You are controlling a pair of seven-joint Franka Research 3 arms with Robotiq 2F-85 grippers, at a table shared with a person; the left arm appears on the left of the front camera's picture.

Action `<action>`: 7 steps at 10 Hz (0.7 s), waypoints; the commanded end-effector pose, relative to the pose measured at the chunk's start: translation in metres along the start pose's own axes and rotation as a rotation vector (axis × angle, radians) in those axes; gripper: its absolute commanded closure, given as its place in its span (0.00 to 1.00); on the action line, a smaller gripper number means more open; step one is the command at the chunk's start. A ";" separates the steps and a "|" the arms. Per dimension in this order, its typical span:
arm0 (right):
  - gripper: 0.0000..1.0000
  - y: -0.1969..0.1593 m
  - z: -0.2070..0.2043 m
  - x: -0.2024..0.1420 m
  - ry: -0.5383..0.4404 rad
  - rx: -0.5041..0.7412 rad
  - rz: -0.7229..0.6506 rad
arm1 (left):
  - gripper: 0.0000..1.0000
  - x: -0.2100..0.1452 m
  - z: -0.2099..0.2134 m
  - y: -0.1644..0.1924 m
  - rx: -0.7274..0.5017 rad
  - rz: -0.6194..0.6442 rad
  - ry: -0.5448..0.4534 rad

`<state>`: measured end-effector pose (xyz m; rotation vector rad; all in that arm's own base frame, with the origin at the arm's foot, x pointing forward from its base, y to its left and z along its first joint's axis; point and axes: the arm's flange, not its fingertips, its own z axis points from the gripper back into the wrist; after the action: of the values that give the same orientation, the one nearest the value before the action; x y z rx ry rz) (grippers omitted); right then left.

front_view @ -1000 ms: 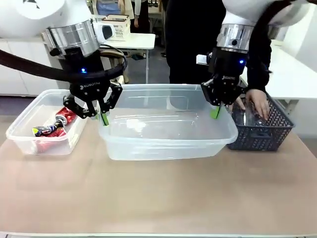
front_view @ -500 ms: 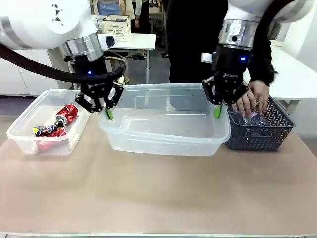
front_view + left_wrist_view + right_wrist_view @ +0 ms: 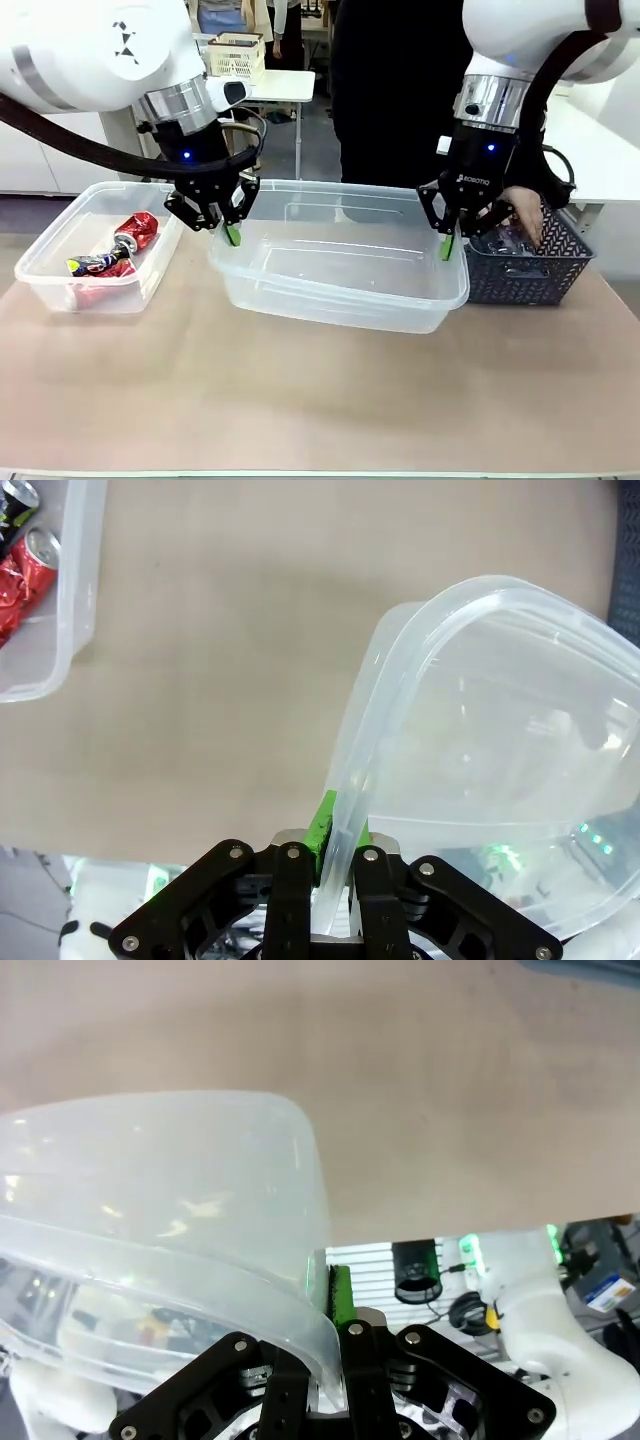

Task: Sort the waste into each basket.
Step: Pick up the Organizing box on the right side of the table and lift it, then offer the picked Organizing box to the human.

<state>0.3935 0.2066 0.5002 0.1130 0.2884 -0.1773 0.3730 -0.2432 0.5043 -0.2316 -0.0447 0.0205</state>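
Both your hands are clamped on the big clear tub (image 3: 330, 300). The left hand (image 3: 232, 234) pinches the rim at the left short end and the right hand (image 3: 447, 244) pinches it at the right short end, each nearly closed with only the plastic lip between the jaws. The tub's long axis runs straight from one hand to the other, so any move has to be shared evenly. It looks empty and seems raised off the tabletop (image 3: 300, 400), though I can't be sure. The small tub (image 3: 100, 296) holding the red cans (image 3: 135, 229) sits left of your left hand. The dark basket (image 3: 520, 282), with a person's hand (image 3: 522, 208) in it, is just beside your right.
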 end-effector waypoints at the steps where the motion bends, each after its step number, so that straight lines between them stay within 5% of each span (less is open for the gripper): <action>1: 0.96 0.001 0.002 -0.004 0.009 -0.015 0.042 | 0.95 -0.017 -0.004 -0.002 -0.035 -0.013 0.018; 7: 0.96 0.001 0.002 -0.004 0.009 -0.015 0.042 | 0.95 0.000 0.000 0.000 0.000 0.000 0.000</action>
<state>0.3914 0.2073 0.5015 0.1082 0.2941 -0.1487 0.3690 -0.2442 0.4982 -0.2177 -0.0348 0.0090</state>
